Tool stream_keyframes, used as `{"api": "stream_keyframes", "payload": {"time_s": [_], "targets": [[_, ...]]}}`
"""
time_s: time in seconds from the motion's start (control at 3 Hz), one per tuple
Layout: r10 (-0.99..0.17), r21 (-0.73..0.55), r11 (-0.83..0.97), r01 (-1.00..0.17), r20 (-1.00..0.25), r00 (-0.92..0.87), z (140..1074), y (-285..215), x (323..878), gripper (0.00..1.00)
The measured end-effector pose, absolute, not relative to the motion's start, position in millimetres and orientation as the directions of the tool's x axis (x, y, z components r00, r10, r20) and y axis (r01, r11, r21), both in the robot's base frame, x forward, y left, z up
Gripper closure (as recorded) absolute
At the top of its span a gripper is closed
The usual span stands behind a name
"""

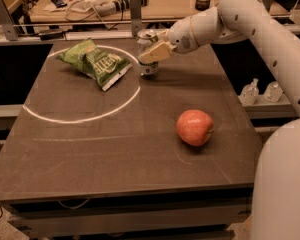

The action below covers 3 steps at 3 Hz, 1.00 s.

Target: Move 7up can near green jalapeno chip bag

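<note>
Table — one apple, one chip bag, beside it pincer clamping one 7up can.

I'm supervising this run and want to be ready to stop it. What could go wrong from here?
The gripper holds the 7up can close beside the green jalapeno chip bag; moving further toward it could shove the bag. The can may tip if released before it stands flat on the table.
</note>
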<state>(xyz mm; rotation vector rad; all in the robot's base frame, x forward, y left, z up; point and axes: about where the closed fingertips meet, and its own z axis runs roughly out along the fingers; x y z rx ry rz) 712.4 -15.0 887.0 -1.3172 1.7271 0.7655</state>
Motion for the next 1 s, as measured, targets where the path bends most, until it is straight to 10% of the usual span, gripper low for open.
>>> {"api": "stream_keyframes", "payload": {"time_s": [1.0], "targets": [[-0.440, 0.019, 0.180, -0.984, -0.893, -0.097, 873.0, 21.7, 714.3, 1.00]]}}
